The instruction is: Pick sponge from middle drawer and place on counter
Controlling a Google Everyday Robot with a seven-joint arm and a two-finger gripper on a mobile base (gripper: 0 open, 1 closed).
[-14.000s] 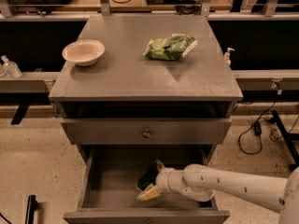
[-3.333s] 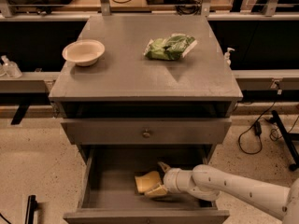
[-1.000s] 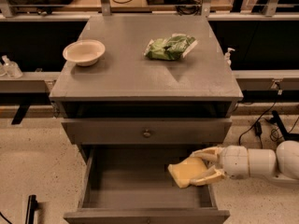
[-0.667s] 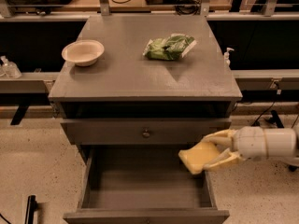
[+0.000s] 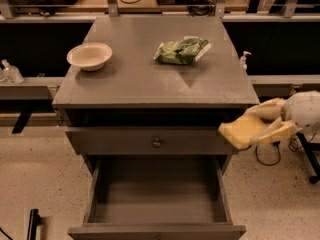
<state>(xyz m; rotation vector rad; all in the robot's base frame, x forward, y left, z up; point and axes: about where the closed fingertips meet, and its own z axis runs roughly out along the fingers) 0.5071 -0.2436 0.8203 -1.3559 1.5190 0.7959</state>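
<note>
My gripper is shut on the sponge, whose pale yellow foam face shows. It holds the sponge in the air at the right front corner of the cabinet, just below the counter edge and well above the middle drawer. The drawer stands pulled out, its grey floor bare.
A cream bowl sits at the counter's left. A crinkly green bag lies at the counter's back right. A shut drawer front with a small round knob is above the open drawer. Cables lie on the floor at the right.
My gripper has lifted the sponge out of the middle drawer and carried it up and to the right, past the cabinet's right side. The drawer is now bare.
</note>
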